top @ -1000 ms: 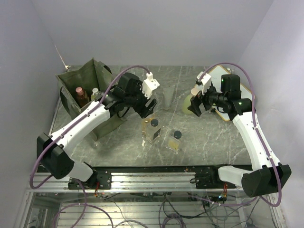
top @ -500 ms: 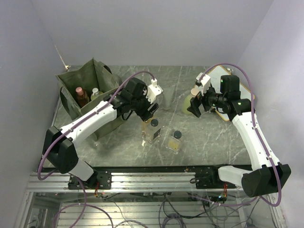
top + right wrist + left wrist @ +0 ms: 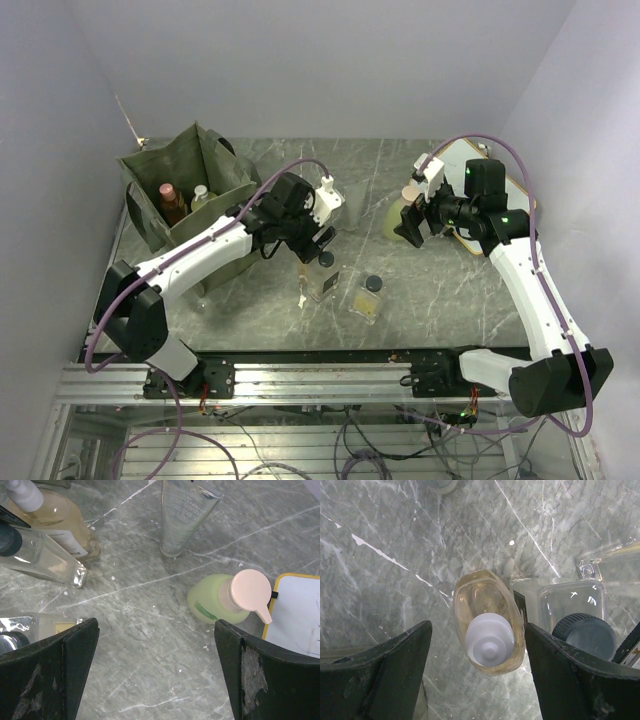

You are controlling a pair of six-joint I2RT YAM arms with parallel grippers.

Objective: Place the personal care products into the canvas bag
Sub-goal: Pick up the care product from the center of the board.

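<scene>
My left gripper (image 3: 308,250) is open, its jaws either side of the cream bottle (image 3: 489,630) with a white cap, which stands upright on the table; neither jaw touches it. A clear square bottle (image 3: 584,632) with a dark cap stands right beside it. A second clear square bottle (image 3: 369,297) stands to the right. My right gripper (image 3: 156,630) is open and empty above the table, near the yellow-green bottle (image 3: 225,600) with a pink pump. The grey tube (image 3: 182,515) stands upright behind. The olive canvas bag (image 3: 150,165) stands at the left with two bottles inside, one orange (image 3: 170,200).
A wood-framed whiteboard (image 3: 470,190) lies at the back right, next to the yellow-green bottle. The metal rail runs along the table's near edge. The side walls stand close on the left and right.
My left gripper has moved down, from above the cream bottle to around it. The right arm has hardly moved.
</scene>
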